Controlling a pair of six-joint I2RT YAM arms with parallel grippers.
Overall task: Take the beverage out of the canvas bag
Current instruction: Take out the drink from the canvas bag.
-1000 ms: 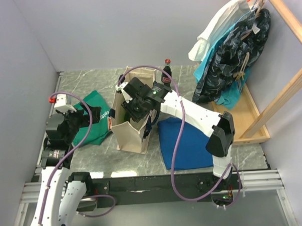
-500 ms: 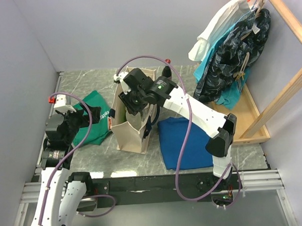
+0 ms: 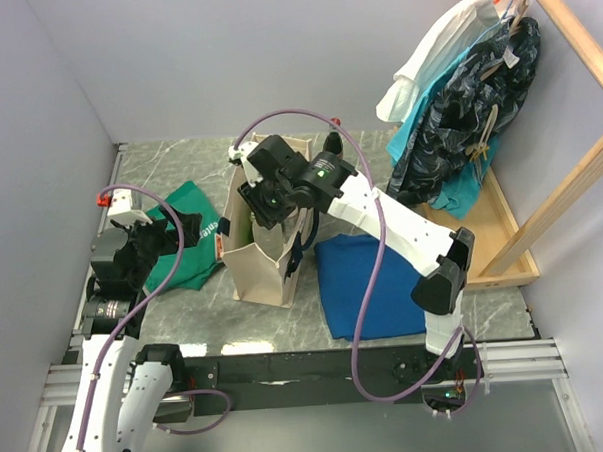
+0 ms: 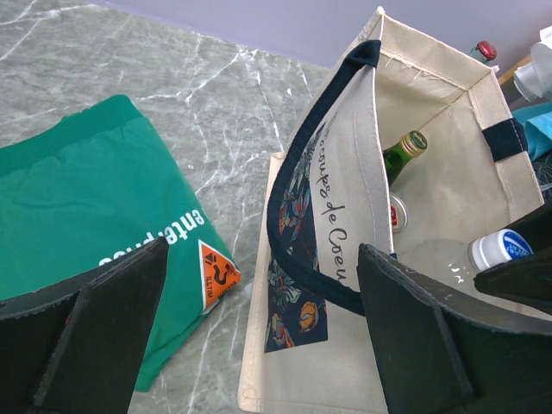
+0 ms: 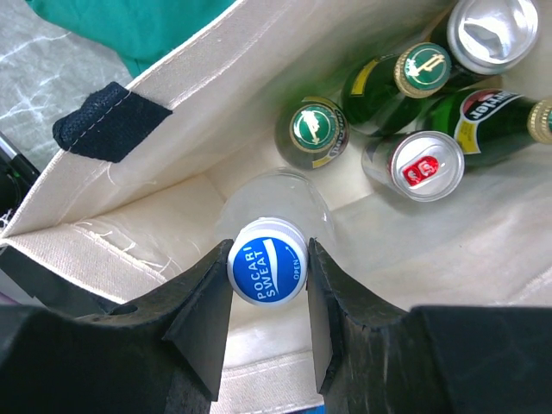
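Right gripper [image 5: 267, 278] clamps the "POCARI SWEAT" bottle [image 5: 278, 200] by its cap inside the bag [image 5: 172, 121]; left gripper [image 4: 260, 285] stands wide apart

1. "POCARI SWEAT" and a small "OPEN" are printed on the blue-and-white round cap [image 5: 266, 272] of the clear plastic bottle [image 5: 278, 200], pinched between the fingers of the right claw [image 5: 267, 254].
2. Dark script, readable only as "de Coeu…", runs along the side of the cream canvas bag [image 4: 345, 155], just ahead of the left claw [image 4: 261, 285].
3. White lettering "enter…" stands on the green cloth [image 4: 86, 190], seen between that claw's fingers. The print on the orange triangle label [image 4: 216, 272] beside it is too small to read.
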